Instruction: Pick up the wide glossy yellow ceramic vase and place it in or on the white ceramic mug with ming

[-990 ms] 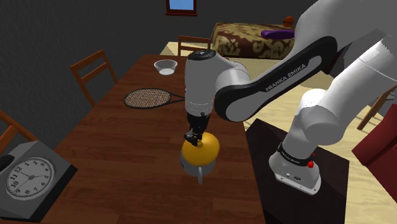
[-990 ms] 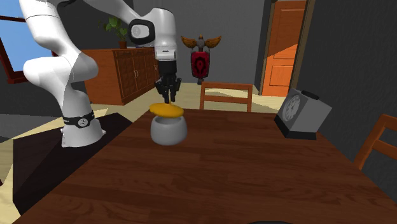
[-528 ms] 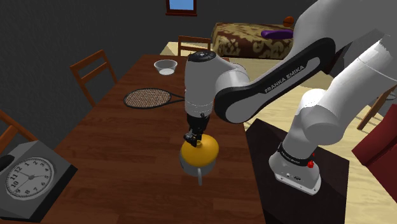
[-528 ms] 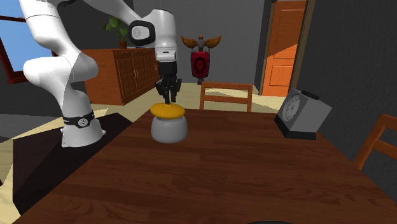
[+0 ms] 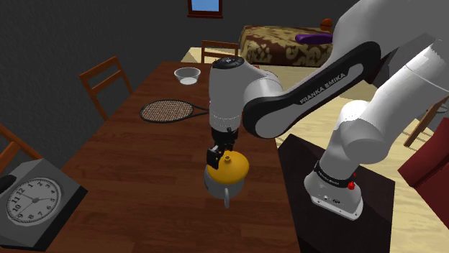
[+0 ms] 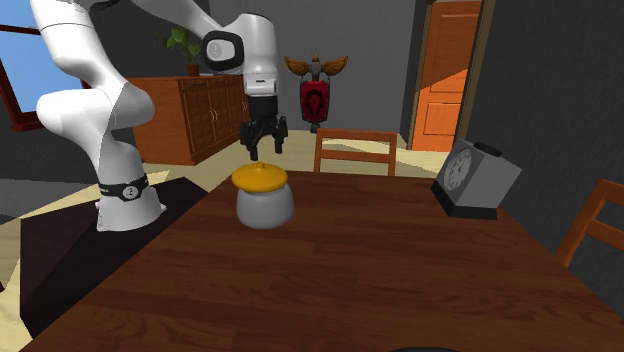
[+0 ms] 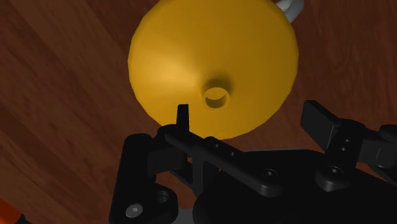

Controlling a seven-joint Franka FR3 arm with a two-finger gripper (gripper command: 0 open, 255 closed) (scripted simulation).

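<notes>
Dark wood tabletop (image 5: 122, 172) carries the mug near the edge on the stand's side. White arm (image 5: 309, 93) reaches over it. Wide yellow vase (image 6: 260, 176) sits on top of the grey-white mug (image 6: 265, 207), perched on the rim, not nested. Pincer (image 6: 262, 138) hangs just above, fingers apart, holding nothing. Risks: a finger close beside the vase's small neck could snag it on lifting and tip it. The perched vase may slide off.
</notes>
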